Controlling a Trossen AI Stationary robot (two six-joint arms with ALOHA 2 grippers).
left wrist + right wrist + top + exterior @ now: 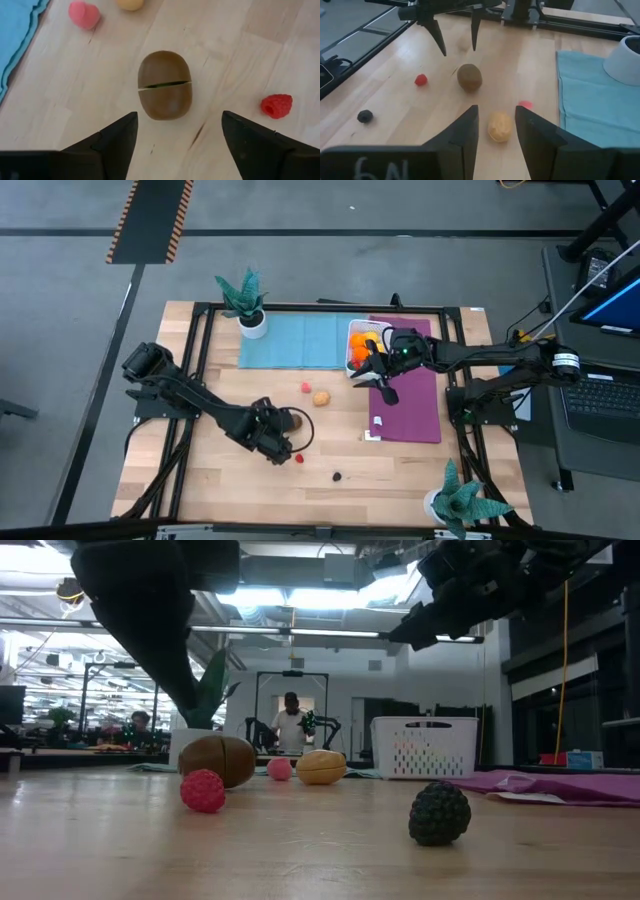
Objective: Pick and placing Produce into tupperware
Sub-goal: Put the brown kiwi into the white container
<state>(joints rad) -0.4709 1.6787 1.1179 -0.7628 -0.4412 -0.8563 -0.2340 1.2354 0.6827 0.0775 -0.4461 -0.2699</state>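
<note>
On the wood top, produce is sitting loose; brown kiwi is lying just ahead of the left gripper, fingers spread, nothing pinched.
Tupperware is resting at the blue mat / purple mat seam, orange pieces inside. Right gripper is hovering beside it, jaws partly apart, empty.

Only readable marking: white handwritten characters, look like "6N", on the dark body of the right gripper, seen at the bottom edge of the right wrist view; partly cut off, so reading is uncertain. Nothing legible on the tupperware, the mats, the plant pots, or the monitor at the table's side. No brands or labels readable in the room behind.
</note>
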